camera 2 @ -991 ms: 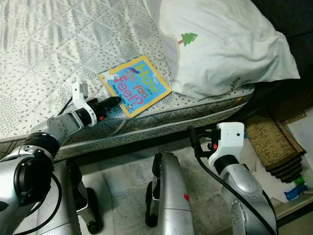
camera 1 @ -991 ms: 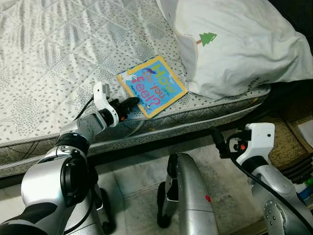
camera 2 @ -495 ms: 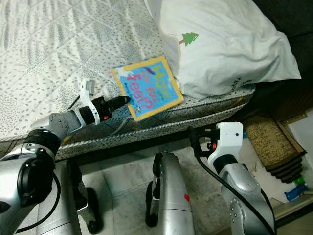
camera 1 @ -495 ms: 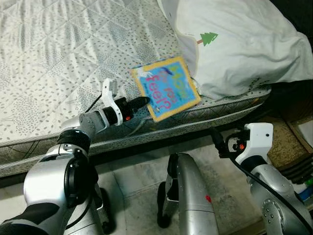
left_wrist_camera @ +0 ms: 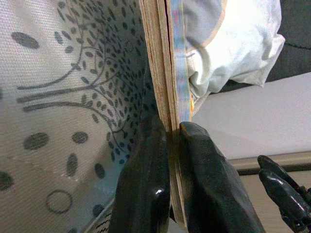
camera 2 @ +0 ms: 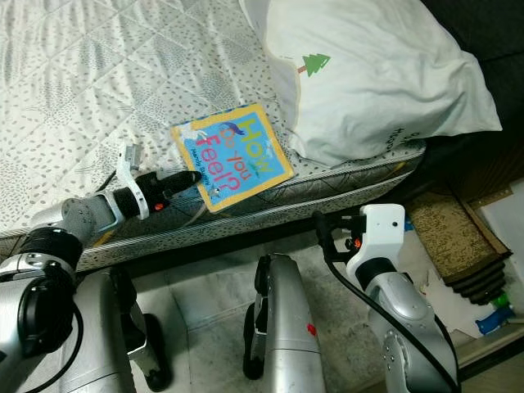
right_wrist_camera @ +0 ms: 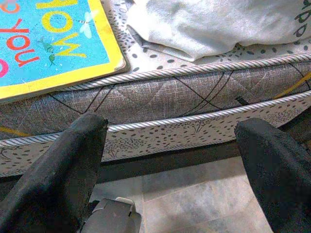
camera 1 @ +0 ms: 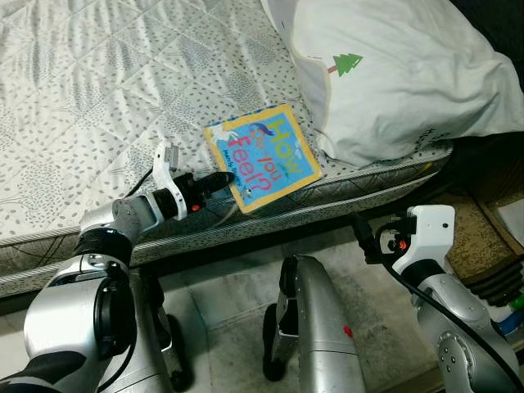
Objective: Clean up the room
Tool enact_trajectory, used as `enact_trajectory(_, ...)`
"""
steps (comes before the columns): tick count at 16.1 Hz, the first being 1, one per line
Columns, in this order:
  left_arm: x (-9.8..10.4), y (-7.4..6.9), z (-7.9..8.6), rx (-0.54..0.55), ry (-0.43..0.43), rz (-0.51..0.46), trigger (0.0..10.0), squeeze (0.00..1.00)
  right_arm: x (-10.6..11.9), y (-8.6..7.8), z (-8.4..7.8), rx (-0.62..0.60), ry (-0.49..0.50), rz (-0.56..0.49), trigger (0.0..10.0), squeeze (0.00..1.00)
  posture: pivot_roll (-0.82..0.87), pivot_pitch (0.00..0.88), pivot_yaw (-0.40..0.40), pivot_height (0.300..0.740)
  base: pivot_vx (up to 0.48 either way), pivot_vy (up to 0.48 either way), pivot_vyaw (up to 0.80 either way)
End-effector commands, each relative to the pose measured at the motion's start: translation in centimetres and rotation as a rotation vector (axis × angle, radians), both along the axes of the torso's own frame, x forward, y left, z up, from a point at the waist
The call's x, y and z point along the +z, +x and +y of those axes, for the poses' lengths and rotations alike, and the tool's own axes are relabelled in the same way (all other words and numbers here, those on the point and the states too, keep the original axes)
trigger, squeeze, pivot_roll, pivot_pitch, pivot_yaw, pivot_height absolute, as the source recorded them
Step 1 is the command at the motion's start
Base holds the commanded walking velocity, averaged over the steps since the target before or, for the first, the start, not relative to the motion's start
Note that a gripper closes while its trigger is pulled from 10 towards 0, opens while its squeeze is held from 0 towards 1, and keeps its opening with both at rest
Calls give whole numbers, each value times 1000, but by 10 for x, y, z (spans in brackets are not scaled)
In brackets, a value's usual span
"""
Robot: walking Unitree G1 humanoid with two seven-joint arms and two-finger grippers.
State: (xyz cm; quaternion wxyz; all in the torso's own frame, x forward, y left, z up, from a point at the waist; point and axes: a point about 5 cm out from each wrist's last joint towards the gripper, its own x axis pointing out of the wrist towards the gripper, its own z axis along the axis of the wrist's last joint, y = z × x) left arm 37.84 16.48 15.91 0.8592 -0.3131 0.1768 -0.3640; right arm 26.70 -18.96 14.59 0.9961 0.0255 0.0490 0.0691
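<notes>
A: Where is the square, yellow-bordered blue picture book [camera 1: 262,157]?

B: It is held by the left gripper just above the white quilted bed with a grey leaf print [camera 1: 90,98], close to the bed's front edge, just beside the big white pillow with a small green tree on it [camera 1: 401,74]. One corner of the book reaches toward the pillow's lower edge.

A: And the left gripper [camera 1: 223,178]?

B: It reaches over the mattress edge to the middle of the book's left edge. In the left wrist view the two black fingers [left_wrist_camera: 146,194] are pinched on the edge of the book [left_wrist_camera: 170,73], one finger on each face of the cover, with the layered board pages between them. So the fingers are clamped on the book, at about the middle of its left edge.

A: What about the right gripper [camera 1: 368,240]?

B: It hangs below the mattress level, in front of the bed's side, well apart from the book. The right wrist view shows its black fingers [right_wrist_camera: 63,165] spread wide with nothing between them, looking at the corded mattress edge and the book's corner [right_wrist_camera: 53,43] above.

A: Anything beneath?

B: A pale tiled floor [camera 1: 229,295] lies under the robot's silver legs.
</notes>
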Motion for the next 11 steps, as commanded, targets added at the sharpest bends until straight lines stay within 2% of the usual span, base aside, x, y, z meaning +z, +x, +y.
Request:
enact_trajectory(1, -9, -4, 4, 5, 31, 26, 0, 0, -6, -3, -5, -15, -8, 22, 10000, 0, -254, 314, -157, 533, 0, 0, 0)
enact_trajectory(8, -1, 3, 26, 85, 183, 13, 0, 0, -6, -2, -5, -12, -10, 23, 10000, 0, -255, 318, -158, 533, 0, 0, 0)
enact_trajectory(9, 2, 5, 28, 110, 222, 3, 4275, 0, -5, -2, -5, -12, -10, 23, 10000, 0, -256, 316, -158, 533, 0, 0, 0)
enact_trajectory(11, 5, 9, 30, 149, 279, -13, 10000, 0, -5, -1, -5, -11, -9, 20, 10000, 0, -258, 315, -159, 533, 0, 0, 0)
